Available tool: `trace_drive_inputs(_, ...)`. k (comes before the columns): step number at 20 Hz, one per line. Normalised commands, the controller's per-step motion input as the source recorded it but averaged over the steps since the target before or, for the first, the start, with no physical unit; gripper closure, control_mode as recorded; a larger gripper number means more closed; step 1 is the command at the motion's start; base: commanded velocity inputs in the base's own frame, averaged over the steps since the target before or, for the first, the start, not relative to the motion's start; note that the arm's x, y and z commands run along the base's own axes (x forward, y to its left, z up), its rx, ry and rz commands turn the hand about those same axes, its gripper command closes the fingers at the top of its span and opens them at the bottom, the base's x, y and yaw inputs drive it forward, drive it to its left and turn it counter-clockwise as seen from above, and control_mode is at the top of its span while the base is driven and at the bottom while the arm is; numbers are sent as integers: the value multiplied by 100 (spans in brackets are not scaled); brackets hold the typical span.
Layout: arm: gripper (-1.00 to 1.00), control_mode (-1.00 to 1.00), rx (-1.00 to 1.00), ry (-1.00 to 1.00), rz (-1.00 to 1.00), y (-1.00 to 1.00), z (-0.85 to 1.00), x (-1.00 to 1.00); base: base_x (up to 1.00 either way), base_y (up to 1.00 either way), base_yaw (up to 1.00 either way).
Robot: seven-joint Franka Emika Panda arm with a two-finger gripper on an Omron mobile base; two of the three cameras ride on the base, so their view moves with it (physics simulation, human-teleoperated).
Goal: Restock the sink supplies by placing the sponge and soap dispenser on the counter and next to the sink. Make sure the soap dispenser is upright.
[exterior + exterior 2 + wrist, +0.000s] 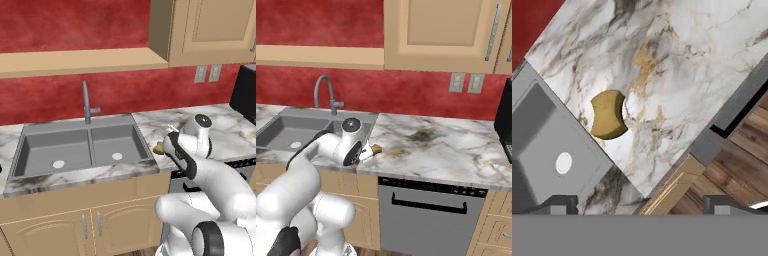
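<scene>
The yellowish-tan sponge (608, 114) lies flat on the marble counter (677, 75), just beside the right rim of the grey sink (542, 150). From the base views the sponge (159, 148) (376, 148) peeks out next to the white hand. My gripper (642, 205) hovers above it and a little toward the counter's front edge, open, fingertips (562, 204) wide apart with nothing between them. The soap dispenser is out of view.
The double-basin sink (80, 145) has a curved faucet (86, 102) at its back. A black appliance (245, 92) stands at the counter's far right. A dishwasher front (426, 210) sits under the counter (446, 145), with wall cabinets above.
</scene>
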Motion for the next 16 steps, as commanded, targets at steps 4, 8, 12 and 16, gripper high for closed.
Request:
trace_drive_inputs(4, -100, -100, 0, -9, 0, 0, 99, -92, 0, 0, 0)
trace_drive_inputs(8, -100, -100, 0, 0, 0, 0, 97, -81, 0, 0, 0)
trace_drive_inputs(12, -100, -100, -2, 0, 0, 0, 96, -76, 0, 0, 0)
trace_drive_inputs(16, -100, -100, 1, 3, 0, 0, 30, -24, 0, 0, 0)
